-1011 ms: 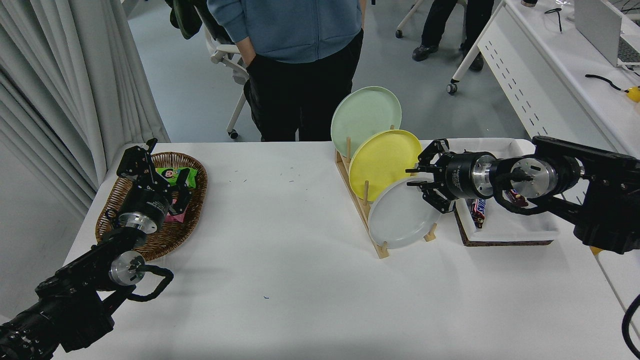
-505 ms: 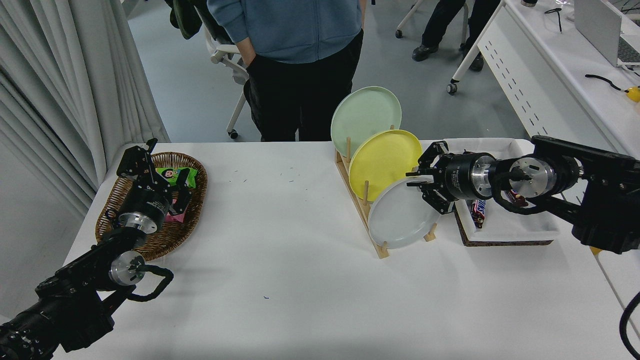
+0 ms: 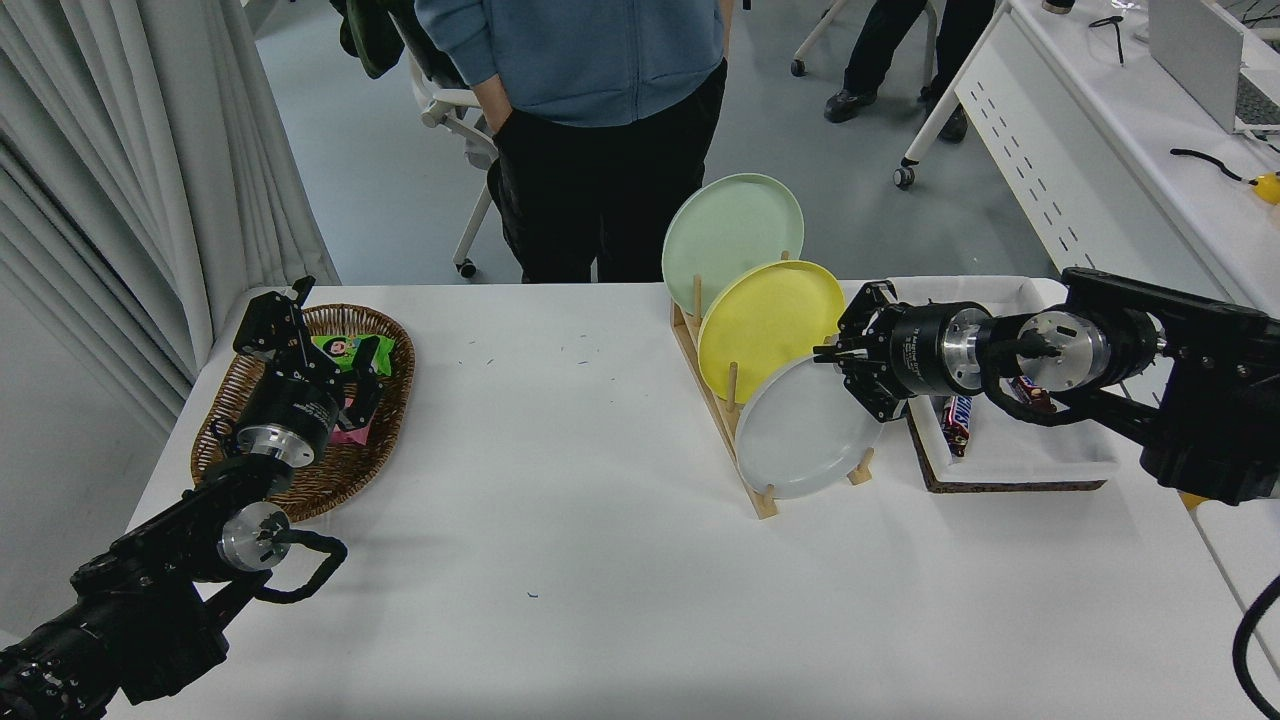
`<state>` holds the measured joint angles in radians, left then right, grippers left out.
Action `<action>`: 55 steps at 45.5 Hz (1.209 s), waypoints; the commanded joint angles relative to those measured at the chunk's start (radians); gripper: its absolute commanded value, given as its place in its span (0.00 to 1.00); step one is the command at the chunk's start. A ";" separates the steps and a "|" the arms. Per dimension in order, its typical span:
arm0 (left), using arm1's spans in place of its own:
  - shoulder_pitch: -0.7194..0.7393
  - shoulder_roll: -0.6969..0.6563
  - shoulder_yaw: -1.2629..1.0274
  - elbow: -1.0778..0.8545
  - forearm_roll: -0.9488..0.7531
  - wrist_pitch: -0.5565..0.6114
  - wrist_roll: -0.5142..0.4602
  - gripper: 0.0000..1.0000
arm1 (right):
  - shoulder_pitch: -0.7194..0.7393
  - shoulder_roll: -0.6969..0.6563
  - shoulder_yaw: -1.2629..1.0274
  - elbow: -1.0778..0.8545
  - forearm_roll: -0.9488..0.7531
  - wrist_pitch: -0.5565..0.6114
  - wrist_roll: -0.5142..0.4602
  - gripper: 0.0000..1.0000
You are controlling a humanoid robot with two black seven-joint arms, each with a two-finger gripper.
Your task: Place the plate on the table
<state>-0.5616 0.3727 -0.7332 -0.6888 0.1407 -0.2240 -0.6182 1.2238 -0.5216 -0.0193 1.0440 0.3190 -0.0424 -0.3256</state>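
The pale grey plate (image 3: 800,440) stands on edge in the front slot of a wooden rack (image 3: 752,492) on the white table (image 3: 560,580). Behind it in the rack stand a yellow plate (image 3: 765,320) and a pale green plate (image 3: 725,235). My right gripper (image 3: 828,353) reaches in from the right, and its fingers are closed on the grey plate's upper right rim. The plate still rests in the rack. My left gripper (image 3: 320,345) is parked at the left over a wicker basket (image 3: 345,470), with its fingers spread.
A white tray (image 3: 1010,455) with snack bars sits right of the rack, under my right arm. The basket holds snack packets. A person (image 3: 590,150) stands at the table's far side. A white desk (image 3: 1100,150) is at the far right.
The right gripper's fingers have closed from slightly apart onto the grey plate's upper rim. The arm shifted slightly. The plate and the left arm have not moved.
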 commanded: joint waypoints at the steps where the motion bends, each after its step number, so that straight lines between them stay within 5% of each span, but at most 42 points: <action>1: -0.001 0.000 0.000 0.000 -0.001 0.000 0.000 1.00 | 0.000 -0.003 0.021 0.002 -0.003 0.013 -0.016 0.00; 34: 0.000 0.000 0.000 0.000 0.000 0.000 0.000 1.00 | 0.151 -0.092 0.231 0.016 -0.009 0.009 -0.133 0.00; 55: 0.000 0.000 0.000 0.000 0.000 0.000 0.000 1.00 | 0.201 -0.090 0.334 0.152 0.015 -0.335 -0.130 0.00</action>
<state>-0.5614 0.3729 -0.7333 -0.6888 0.1403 -0.2240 -0.6182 1.4025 -0.6258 0.2773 1.1234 0.3181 -0.1848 -0.4555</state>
